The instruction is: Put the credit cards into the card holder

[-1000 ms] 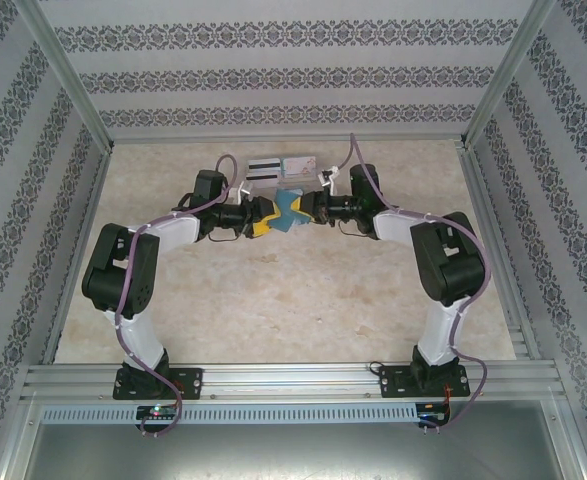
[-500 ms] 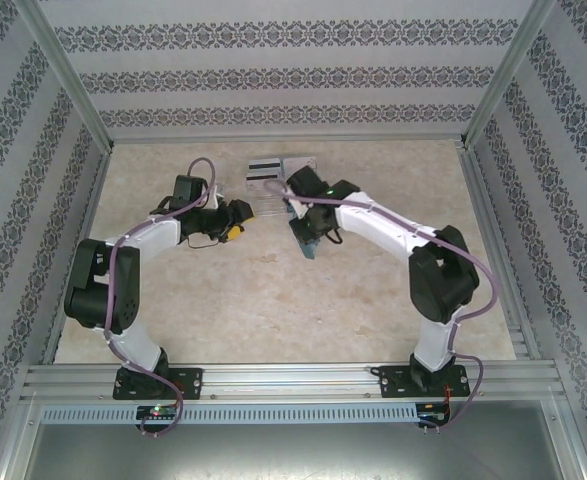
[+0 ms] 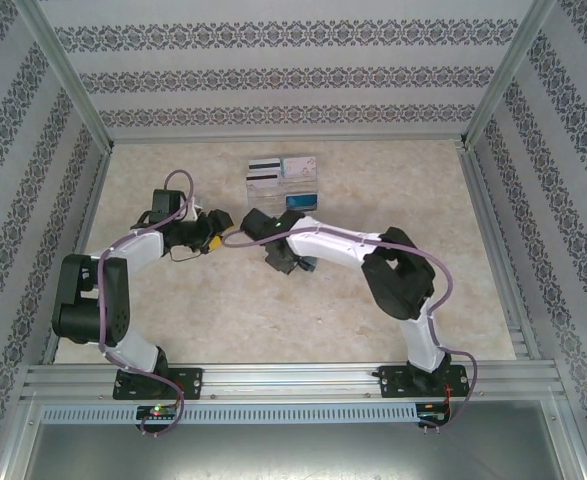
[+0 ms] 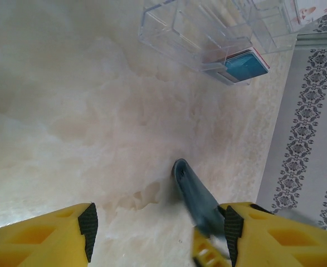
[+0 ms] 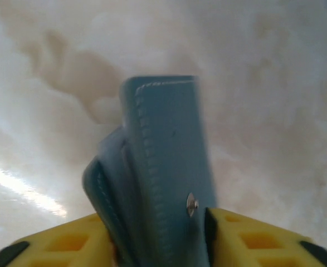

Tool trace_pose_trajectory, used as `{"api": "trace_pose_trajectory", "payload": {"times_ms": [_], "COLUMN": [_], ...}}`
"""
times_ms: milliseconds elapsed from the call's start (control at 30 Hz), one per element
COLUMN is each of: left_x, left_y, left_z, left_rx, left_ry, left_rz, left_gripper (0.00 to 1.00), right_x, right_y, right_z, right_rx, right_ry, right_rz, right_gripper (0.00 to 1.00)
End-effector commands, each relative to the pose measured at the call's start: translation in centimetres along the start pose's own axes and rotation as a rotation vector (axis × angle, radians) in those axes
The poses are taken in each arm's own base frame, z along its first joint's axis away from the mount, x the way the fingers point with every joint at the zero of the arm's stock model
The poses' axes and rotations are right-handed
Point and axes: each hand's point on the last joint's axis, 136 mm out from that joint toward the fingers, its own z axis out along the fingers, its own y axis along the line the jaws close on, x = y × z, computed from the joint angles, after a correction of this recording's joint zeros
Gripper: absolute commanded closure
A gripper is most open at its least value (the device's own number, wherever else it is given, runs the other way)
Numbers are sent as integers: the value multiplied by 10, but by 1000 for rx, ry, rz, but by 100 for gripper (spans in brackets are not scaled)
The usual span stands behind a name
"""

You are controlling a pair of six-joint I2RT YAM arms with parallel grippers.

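The teal card holder (image 5: 163, 144) stands on edge between the yellow fingers of my right gripper (image 5: 157, 219), which is opening around it, its flaps splayed. From above, the right gripper (image 3: 288, 262) has the holder (image 3: 306, 264) low over the table's middle. My left gripper (image 3: 213, 222) is to its left, open and holding nothing; in the left wrist view, the left gripper (image 4: 160, 231) has the blurred holder (image 4: 196, 194) beside its right finger. The credit cards lie in a clear tray (image 3: 273, 188): a blue one (image 3: 298, 201) (image 4: 245, 64), a black-striped white one (image 3: 264, 168), a pinkish one (image 3: 299, 166).
The clear compartmented tray (image 4: 180, 28) sits at the back centre of the marbled table (image 3: 223, 310). Patterned walls and aluminium rails (image 3: 83, 110) close in the sides and back. Both arm bases are bolted to the near rail (image 3: 293, 378).
The two grippers have parted. My right arm swung towards the near side carrying the card holder, its jaws now wider. My left arm drew back to the left.
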Motion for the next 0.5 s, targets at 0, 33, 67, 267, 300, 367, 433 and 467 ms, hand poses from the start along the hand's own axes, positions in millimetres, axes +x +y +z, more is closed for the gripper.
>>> {"api": "trace_pose_trajectory", "payload": {"times_ms": [0,33,67,267,300,367,433,467], "left_x": [0,1,2,2,1,-1,-2,-2], "left_y": [-4,-3,-2,-4,-6,-11,-19,-22], "left_z": [-8,-8,-7,-5,-5,-4,-2,0], "left_rx": [33,34,34,49,53,56,47,33], "left_ry": [-14,-14,-12,1,3,4,10,20], "left_rz": [43,41,38,41,46,60,95,113], "left_gripper": [37,37,37,37,37,38,39,39], "right_x": [-1,-2,-5,-15,-16,-16,-12,-11], "right_y": [4,5,6,2,1,0,-6,-8], "right_z": [-3,-7,-13,-48,-54,-62,-65,-66], "right_rx": [17,5,-15,-166,-204,-302,-386,-450], "right_ry": [4,-9,-30,-124,-138,-167,-192,-212], "right_rz": [5,13,30,112,130,177,249,287], "right_gripper": [44,39,36,29,29,29,30,31]}}
